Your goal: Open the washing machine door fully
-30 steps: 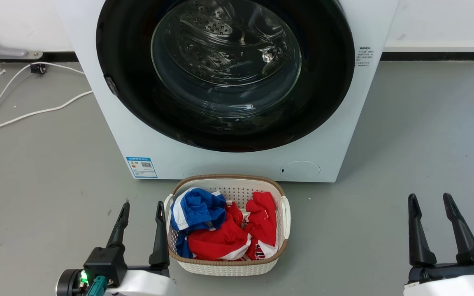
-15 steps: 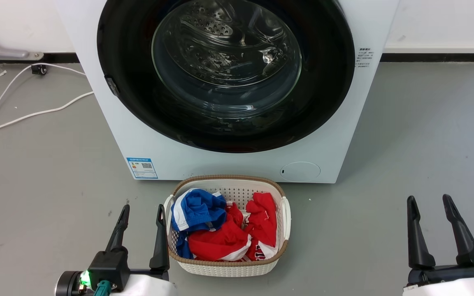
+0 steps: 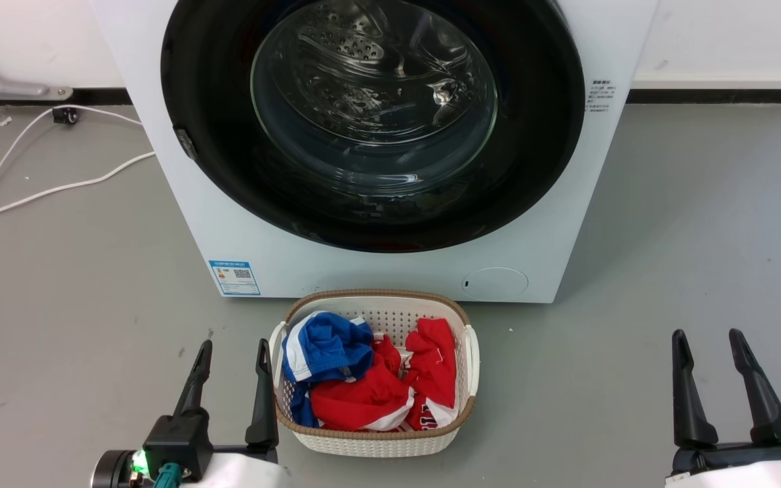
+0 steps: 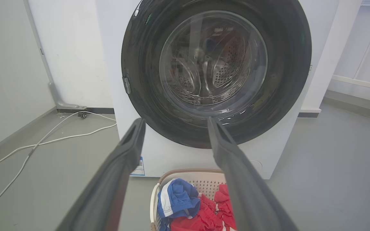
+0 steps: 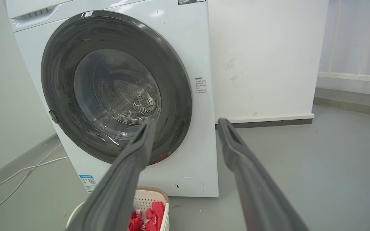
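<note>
Washing machine door (image 3: 373, 115): round black disc with no long axis, shut flat against the white washing machine (image 3: 377, 274), glass bowl facing the robot. Small catch tab (image 3: 184, 142) on its left rim. It lies ahead of both grippers, between them and well apart.
Left gripper (image 3: 235, 342): fingers spread, holding nothing, just left of the laundry basket (image 3: 377, 444).
Right gripper (image 3: 706, 333): fingers spread, holding nothing, over grey floor (image 3: 601, 379).

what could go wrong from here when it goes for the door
The door is shut and glossy, with a small tab at its left rim; a grip may slip off it.
The basket sits close before the machine; the left gripper, reaching in, might knock it.
A cable lies on the floor at left; rolling that way could snag it.
</note>
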Motion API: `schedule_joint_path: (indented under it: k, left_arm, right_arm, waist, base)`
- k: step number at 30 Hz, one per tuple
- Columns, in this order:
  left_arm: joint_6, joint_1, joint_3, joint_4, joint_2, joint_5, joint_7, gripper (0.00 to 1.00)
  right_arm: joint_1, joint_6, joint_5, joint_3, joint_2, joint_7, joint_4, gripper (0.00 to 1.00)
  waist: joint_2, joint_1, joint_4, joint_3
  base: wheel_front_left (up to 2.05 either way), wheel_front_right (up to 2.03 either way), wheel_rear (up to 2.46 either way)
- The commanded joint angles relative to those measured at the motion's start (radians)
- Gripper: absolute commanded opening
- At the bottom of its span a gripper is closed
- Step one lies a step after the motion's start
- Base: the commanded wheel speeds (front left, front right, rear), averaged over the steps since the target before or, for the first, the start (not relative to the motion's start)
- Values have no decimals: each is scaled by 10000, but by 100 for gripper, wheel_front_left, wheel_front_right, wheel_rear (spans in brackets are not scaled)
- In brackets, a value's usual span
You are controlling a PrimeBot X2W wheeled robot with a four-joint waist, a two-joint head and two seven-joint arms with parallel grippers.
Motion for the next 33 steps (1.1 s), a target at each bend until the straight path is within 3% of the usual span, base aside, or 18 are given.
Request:
schedule_joint_path:
  k: [1,13,14,16,20,23,33]
  left_arm:
    - [32,100,7,18,-20,-11,-28,100]
    - [85,97,-1,89,-19,-69,-28,100]
    - [84,102,3,93,-19,-71,-28,100]
    - [81,109,10,101,-19,-83,-28,100]
    - [74,125,13,103,-19,-94,-28,100]
    - [68,129,12,115,-20,-99,-28,100]
    - [55,102,-15,208,-18,-127,-28,100]
  right_arm:
    - [90,-3,34,-8,30,-24,36,100]
    - [55,-3,76,4,30,-24,134,100]
    - [51,-1,81,18,30,-24,136,84]
    - [38,-3,116,12,30,-24,101,0]
    - [35,-3,273,77,30,-24,68,0]
    - [7,-1,1577,261,31,-24,117,0]
    - [-35,-1,9133,964,23,-22,393,0]
  waist:
    - [0,0,5,3]
    - [0,0,22,-1]
    - [0,0,17,-2]
    - [0,0,9,-2]
    - [0,0,-8,-3]
    - [0,0,-21,3]
    - [0,0,-8,-3]
  base:
    - [0,0,0]
    - [0,0,0]
    - [0,0,0]
    - [0,0,0]
    - [0,0,0]
    - [0,0,0]
    - [0,0,0]
